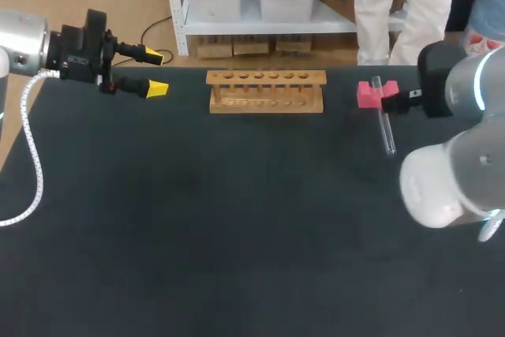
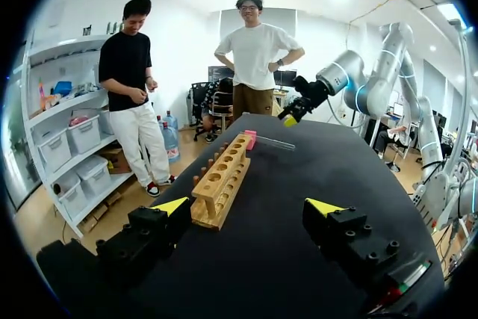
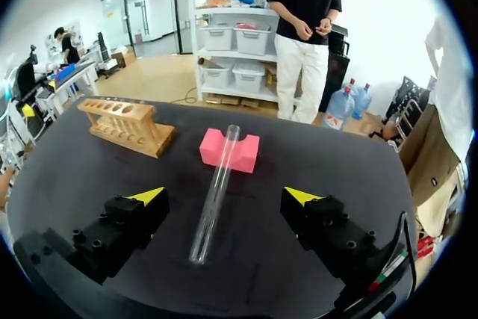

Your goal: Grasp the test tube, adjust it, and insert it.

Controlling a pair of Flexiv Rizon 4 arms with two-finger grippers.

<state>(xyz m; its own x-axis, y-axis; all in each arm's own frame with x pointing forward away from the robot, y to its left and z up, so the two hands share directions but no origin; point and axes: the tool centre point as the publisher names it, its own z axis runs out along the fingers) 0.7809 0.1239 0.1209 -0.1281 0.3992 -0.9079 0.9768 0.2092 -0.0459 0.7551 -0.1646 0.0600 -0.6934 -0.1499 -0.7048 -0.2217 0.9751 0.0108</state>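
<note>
Standing by the black, matte-topped bench (image 1: 237, 219), I count three loose things on it, all along the far side. There is one pale wooden test-tube rack (image 1: 266, 91), a long block with a single row of round holes in its top bar. To its right sits one small pink block (image 1: 368, 94), foam by the look of it, with a notch cut in its top. The third is one clear glass test tube (image 1: 387, 120), thin and straight. The tube lies tilted, its open end propped in the block's notch and its rounded end down on the bench, pointing away from the back edge. Rack and block are near each other but not touching, with bare bench between them. The right jaws are spread wide, with their yellow tips (image 3: 299, 196) standing either side of the tube's lower half and neither one touching it. From the other arm's camera they show above the tube, clear of it. The right arm's big grey elbow (image 1: 442, 179) blocks much of that corner from overhead. The left jaws are wide open too and hold nothing. Their yellow tips (image 1: 157, 88) sit at the far left edge of the bench, level with the rack's end and well apart from it, and nothing stands between them and the rack.
</note>
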